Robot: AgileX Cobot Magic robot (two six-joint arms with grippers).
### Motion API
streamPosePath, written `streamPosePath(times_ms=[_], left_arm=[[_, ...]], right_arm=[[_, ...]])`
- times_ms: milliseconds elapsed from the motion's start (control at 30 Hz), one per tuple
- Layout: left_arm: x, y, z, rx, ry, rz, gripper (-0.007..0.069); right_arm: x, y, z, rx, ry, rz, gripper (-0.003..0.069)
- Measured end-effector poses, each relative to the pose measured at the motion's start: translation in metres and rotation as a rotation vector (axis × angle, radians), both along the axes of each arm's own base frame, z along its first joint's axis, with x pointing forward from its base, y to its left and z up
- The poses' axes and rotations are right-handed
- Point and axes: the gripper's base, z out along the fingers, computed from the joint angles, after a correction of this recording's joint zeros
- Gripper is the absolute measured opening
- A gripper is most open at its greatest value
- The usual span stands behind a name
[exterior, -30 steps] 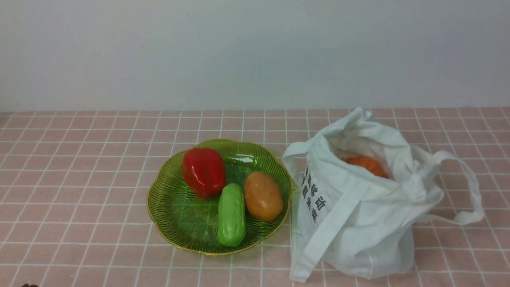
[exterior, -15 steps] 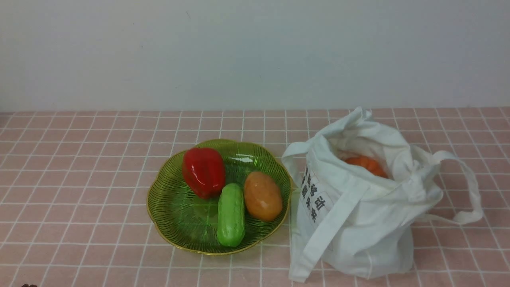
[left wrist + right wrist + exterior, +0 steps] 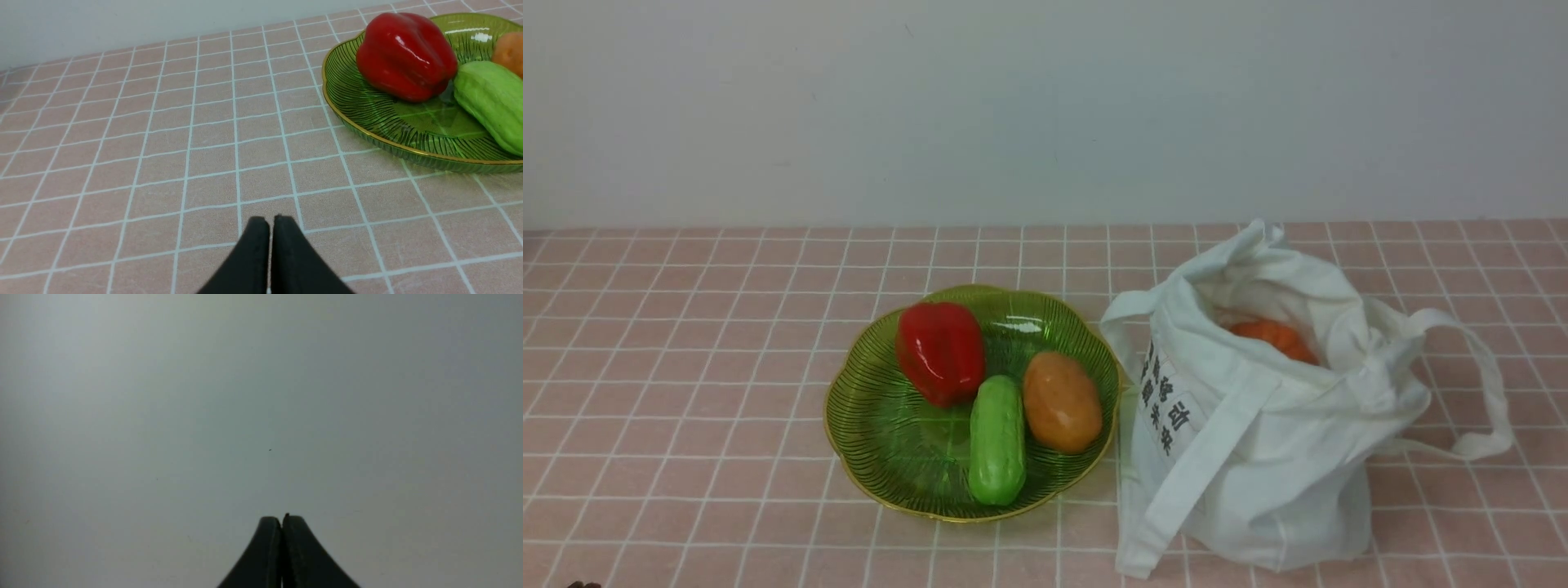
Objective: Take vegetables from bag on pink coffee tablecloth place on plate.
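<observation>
The left claw point(image 3: 269, 220) and right claw point(image 3: 282, 517) are pressed together, empty, and limp folds of the white cloth bag point(image 3: 1258, 457), at 3 o'clock from the scalloped green plate point(image 3: 882, 425), could snag a reach for its glossy orange vegetable point(image 3: 1272, 338).

The green ribbed plate point(image 3: 882, 425) lies on the pink checked tablecloth point(image 3: 686, 327). It carries a red pepper point(image 3: 940, 353), a green cucumber point(image 3: 996, 439) and an orange-brown potato point(image 3: 1062, 402), close together. Just to its right the white bag point(image 3: 1258, 474) stands open, with an orange vegetable point(image 3: 1272, 338) inside.
</observation>
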Motion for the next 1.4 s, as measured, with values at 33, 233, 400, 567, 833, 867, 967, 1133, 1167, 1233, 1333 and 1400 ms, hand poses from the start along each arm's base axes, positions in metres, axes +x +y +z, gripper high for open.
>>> streamPosePath(times_ms=[33,233,400,567,833,867,967,1133,1167,1233,1333,1400], left_arm=[[0.0,0.0,0.0,0.0,0.0,0.0,-0.0005],[0.0,0.0,0.0,0.0,0.0,0.0,-0.0005],[0.0,0.0,0.0,0.0,0.0,0.0,-0.0005],[0.0,0.0,0.0,0.0,0.0,0.0,-0.0005],[0.0,0.0,0.0,0.0,0.0,0.0,-0.0005],[0.0,0.0,0.0,0.0,0.0,0.0,-0.0005],[0.0,0.0,0.0,0.0,0.0,0.0,-0.0005],[0.0,0.0,0.0,0.0,0.0,0.0,-0.0005],[0.0,0.0,0.0,0.0,0.0,0.0,-0.0005],[0.0,0.0,0.0,0.0,0.0,0.0,-0.0005],[0.0,0.0,0.0,0.0,0.0,0.0,-0.0005],[0.0,0.0,0.0,0.0,0.0,0.0,-0.0005]], right_arm=[[0.0,0.0,-0.001,-0.009,0.004,-0.008,-0.0011],[0.004,0.001,-0.007,-0.022,0.039,-0.01,-0.0011],[0.011,0.009,-0.021,-0.09,0.078,0.033,-0.0011],[0.019,0.018,-0.039,-0.175,0.114,0.076,-0.0011],[0.038,0.025,-0.081,-0.224,0.239,0.033,-0.0011],[0.04,0.025,-0.087,-0.229,0.264,0.003,-0.0011],[0.051,0.022,-0.119,-0.24,0.373,-0.128,-0.0011],[0.061,0.016,-0.168,-0.245,0.537,-0.258,-0.0011],[0.062,0.015,-0.178,-0.246,0.566,-0.268,-0.0011],[0.063,0.015,-0.178,-0.242,0.543,-0.282,-0.0011],[0.063,0.015,-0.178,-0.24,0.531,-0.285,-0.0011],[0.063,0.015,-0.178,-0.24,0.53,-0.285,-0.0011]])
